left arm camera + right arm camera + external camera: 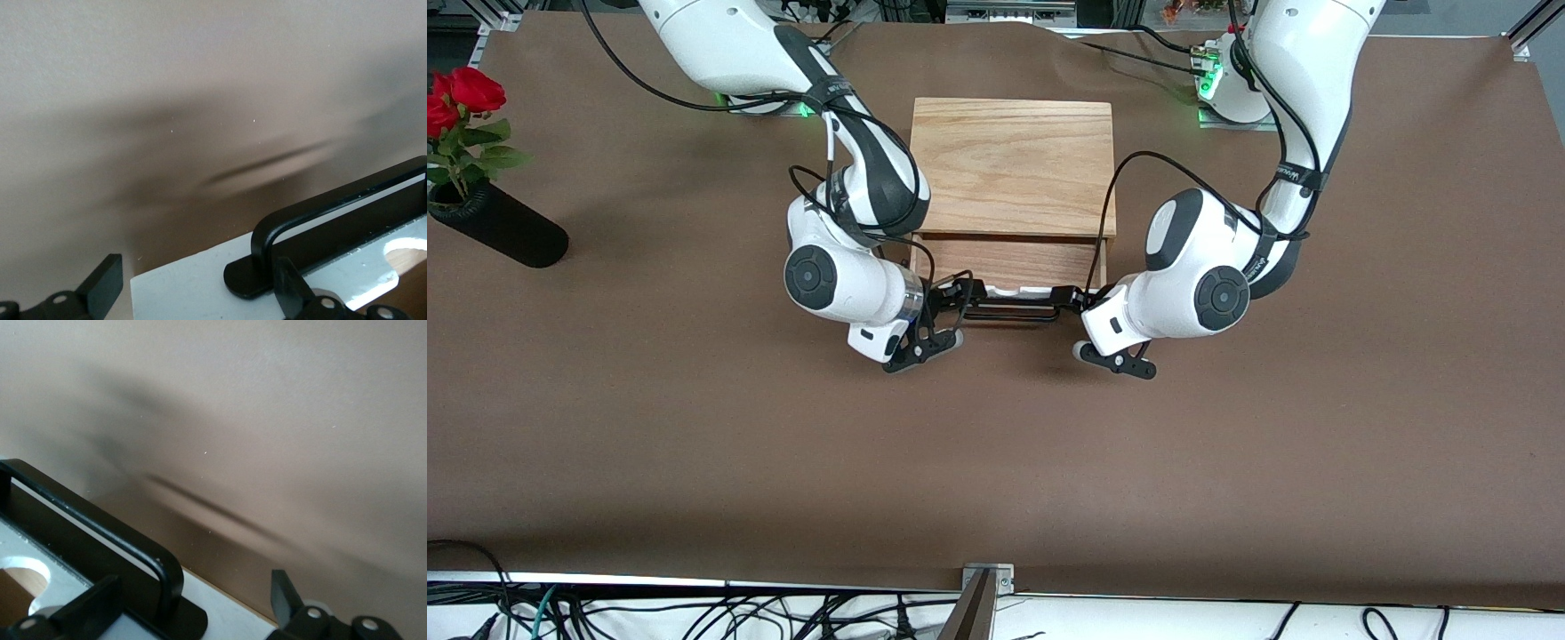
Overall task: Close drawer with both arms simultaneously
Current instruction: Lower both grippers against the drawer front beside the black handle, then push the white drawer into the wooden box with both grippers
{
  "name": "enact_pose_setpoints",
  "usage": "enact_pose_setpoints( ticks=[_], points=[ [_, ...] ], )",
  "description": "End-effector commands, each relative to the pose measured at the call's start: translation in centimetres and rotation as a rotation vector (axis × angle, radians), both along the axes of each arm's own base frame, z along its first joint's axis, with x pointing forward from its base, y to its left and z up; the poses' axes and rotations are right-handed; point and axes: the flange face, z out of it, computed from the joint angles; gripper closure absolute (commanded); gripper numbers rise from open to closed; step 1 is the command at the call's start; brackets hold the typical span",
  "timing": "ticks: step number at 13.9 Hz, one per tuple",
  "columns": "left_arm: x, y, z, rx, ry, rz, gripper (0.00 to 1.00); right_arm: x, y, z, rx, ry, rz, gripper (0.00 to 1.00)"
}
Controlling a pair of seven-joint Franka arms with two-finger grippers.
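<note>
The drawer (1009, 262) stands partly pulled out of its wooden box (1014, 160), with its white front panel and black wire handle (1009, 311) toward the front camera. My right gripper (963, 293) is at the panel's end toward the right arm's side. My left gripper (1079, 300) is at the other end. In the left wrist view the open left gripper (198, 285) straddles the panel's corner (187, 287) beside the handle (333, 207). In the right wrist view the open right gripper (190, 603) straddles its corner (227, 617) beside the handle (100, 520).
A black vase with red roses (503, 231) lies at the right arm's end of the table. A metal clamp (985, 578) sits at the table edge nearest the front camera. Brown table surface (996, 444) spreads in front of the drawer.
</note>
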Motion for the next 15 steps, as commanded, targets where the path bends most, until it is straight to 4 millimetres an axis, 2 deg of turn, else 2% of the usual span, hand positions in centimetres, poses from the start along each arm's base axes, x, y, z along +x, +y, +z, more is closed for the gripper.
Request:
enact_pose_setpoints(
  ticks=[1,6,9,12,15],
  points=[
    [-2.9,0.2,-1.5,0.026,0.122,-0.067,0.00,-1.0,1.1,-0.4,-0.003,0.061,0.033,0.00],
    [-3.8,0.4,-1.3,0.038,0.185,-0.089,0.00,-1.8,1.2,0.2,-0.015,0.103,0.063,0.00],
    [-4.2,0.3,-1.5,0.044,0.207,-0.095,0.00,-3.1,2.6,0.4,-0.011,0.135,0.081,0.00],
    [-4.7,0.4,-1.5,0.054,0.244,-0.105,0.00,-4.3,4.0,0.7,-0.027,0.184,0.020,0.00],
    [-5.0,0.2,-1.6,0.058,0.258,-0.112,0.00,-4.9,4.0,1.1,-0.038,0.213,0.042,0.00]
  ],
)
